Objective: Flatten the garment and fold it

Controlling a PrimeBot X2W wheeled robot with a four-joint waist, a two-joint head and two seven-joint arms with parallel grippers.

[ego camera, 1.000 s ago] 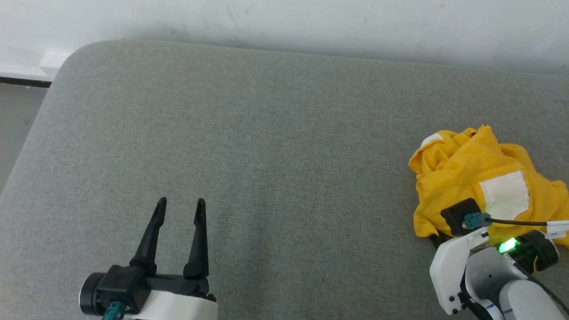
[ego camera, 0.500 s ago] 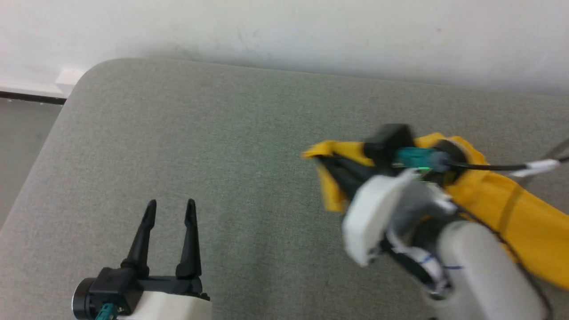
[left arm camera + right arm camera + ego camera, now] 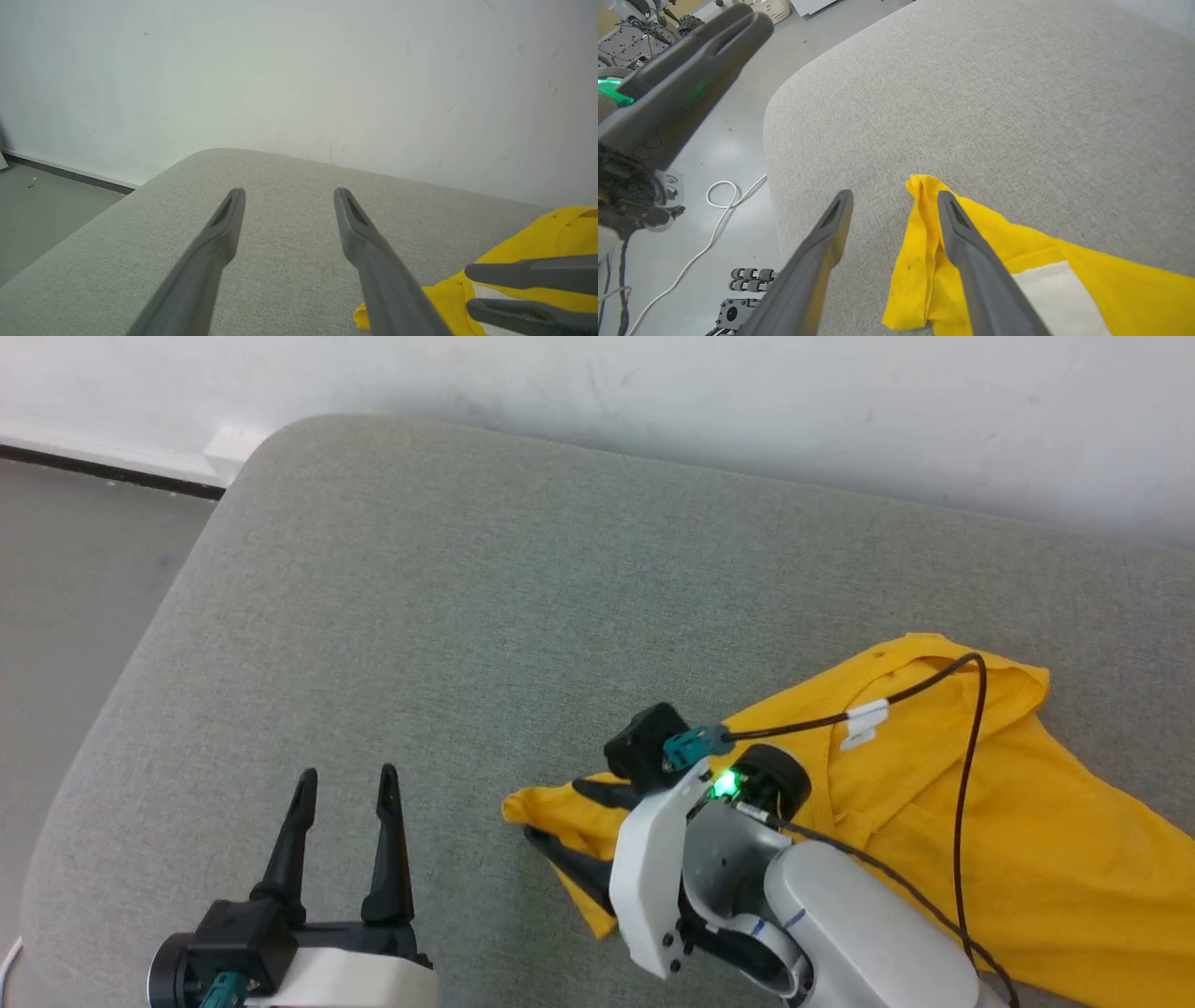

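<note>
The garment (image 3: 896, 803), just dragged out long across the cushion (image 3: 467, 616), now lies released: right hand (image 3: 555, 809) spread apart, left hand (image 3: 347, 772) likewise.

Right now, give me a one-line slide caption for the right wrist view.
Right fingers spread open over a corner of the yellow T-shirt lying on the grey cushion.

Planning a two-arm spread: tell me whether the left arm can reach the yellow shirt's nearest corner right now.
Probably yes. The left gripper, jaws open, has bare grey cushion between it and that corner of the garment. The right gripper sits there with jaws open, so they might crowd each other.
</note>
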